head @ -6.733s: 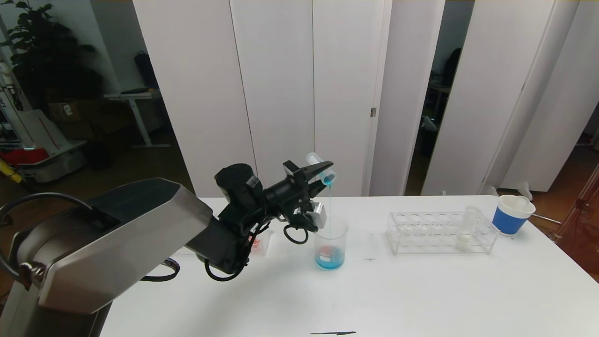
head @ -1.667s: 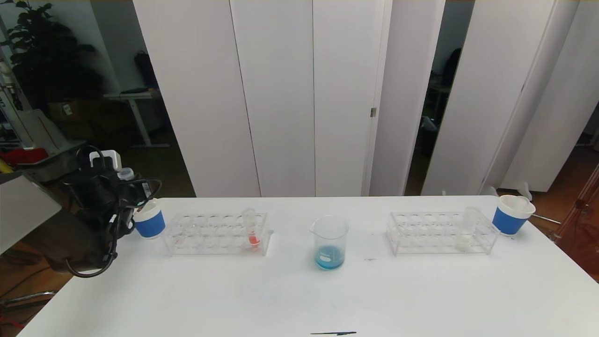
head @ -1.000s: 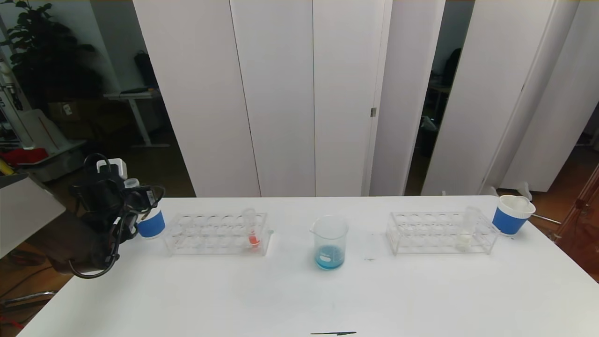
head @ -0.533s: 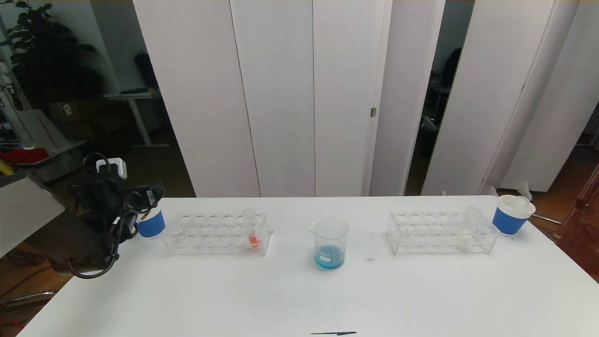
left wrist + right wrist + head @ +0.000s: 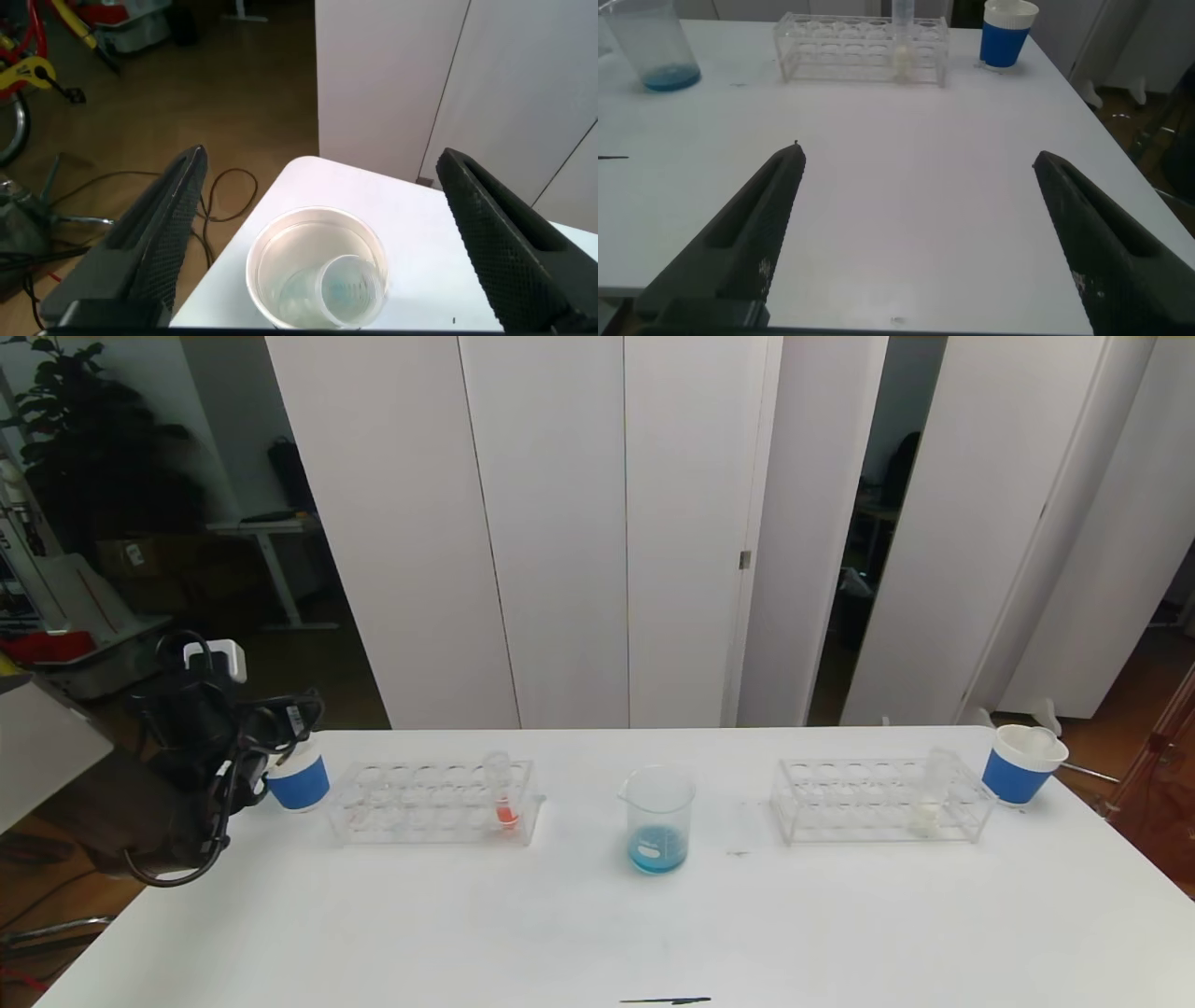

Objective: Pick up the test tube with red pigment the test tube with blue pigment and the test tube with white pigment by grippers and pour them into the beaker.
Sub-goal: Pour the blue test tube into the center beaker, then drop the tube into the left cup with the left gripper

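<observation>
The left gripper [image 5: 280, 733] hangs over the blue-and-white paper cup [image 5: 297, 779] at the table's far left corner, its fingers [image 5: 159, 233] spread wide with nothing between them. In the left wrist view an empty clear test tube [image 5: 348, 285], showing a faint blue tint, lies inside that cup [image 5: 280, 257] directly below the open jaws. Just right of the cup stands a clear test tube rack [image 5: 434, 803], and near its right end the test tube with red pigment [image 5: 502, 793] stands upright with orange-red liquid at its bottom. The beaker [image 5: 659, 819] sits mid-table between the two racks, apart from both, with a shallow layer of blue liquid in it. To the right a second clear rack [image 5: 878, 800] holds the test tube with white pigment [image 5: 929, 793] upright near its right end, and a second blue-and-white paper cup [image 5: 1020, 763] stands just beyond it near the table's far right corner. The right gripper [image 5: 910, 233] shows only in its own wrist view, fingers spread wide and empty, held low above the bare white table [image 5: 906, 168] on the near right side, well apart from the rack [image 5: 864, 47] and beaker [image 5: 654, 51].
</observation>
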Robot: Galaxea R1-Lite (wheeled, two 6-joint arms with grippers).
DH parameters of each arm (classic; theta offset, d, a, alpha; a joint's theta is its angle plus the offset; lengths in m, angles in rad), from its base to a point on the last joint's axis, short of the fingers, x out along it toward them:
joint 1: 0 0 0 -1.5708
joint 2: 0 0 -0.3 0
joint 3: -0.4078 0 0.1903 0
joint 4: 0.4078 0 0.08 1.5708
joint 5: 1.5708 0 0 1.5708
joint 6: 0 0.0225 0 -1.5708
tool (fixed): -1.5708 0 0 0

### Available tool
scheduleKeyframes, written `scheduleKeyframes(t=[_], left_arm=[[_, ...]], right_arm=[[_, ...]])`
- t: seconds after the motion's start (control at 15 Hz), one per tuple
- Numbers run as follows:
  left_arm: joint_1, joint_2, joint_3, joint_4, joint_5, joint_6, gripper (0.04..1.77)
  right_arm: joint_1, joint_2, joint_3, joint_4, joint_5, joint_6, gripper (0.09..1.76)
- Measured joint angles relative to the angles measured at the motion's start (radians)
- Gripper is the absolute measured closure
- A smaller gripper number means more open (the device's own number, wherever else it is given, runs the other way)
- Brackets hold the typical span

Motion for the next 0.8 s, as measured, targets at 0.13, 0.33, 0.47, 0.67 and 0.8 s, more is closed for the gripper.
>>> scheduleKeyframes(t=[0.13, 0.33, 0.47, 0.67, 0.8], left_arm=[[-0.006, -0.046, 0.006, 0.037, -0.008, 0.001, 0.06], [-0.016, -0.158, 0.047, 0.087, -0.017, 0.005, 0.06], [-0.024, -0.258, 0.100, 0.121, -0.039, 0.005, 0.06], [-0.049, -0.435, 0.196, 0.196, -0.065, 0.005, 0.06], [-0.075, -0.566, 0.256, 0.267, -0.070, 0.006, 0.06]], right_arm=[[0.000, 0.000, 0.000, 0.000, 0.000, 0.000, 0.10], [0.000, 0.000, 0.000, 0.000, 0.000, 0.000, 0.10], [0.000, 0.000, 0.000, 0.000, 0.000, 0.000, 0.10], [0.000, 0.000, 0.000, 0.000, 0.000, 0.000, 0.10], [0.000, 0.000, 0.000, 0.000, 0.000, 0.000, 0.10]])
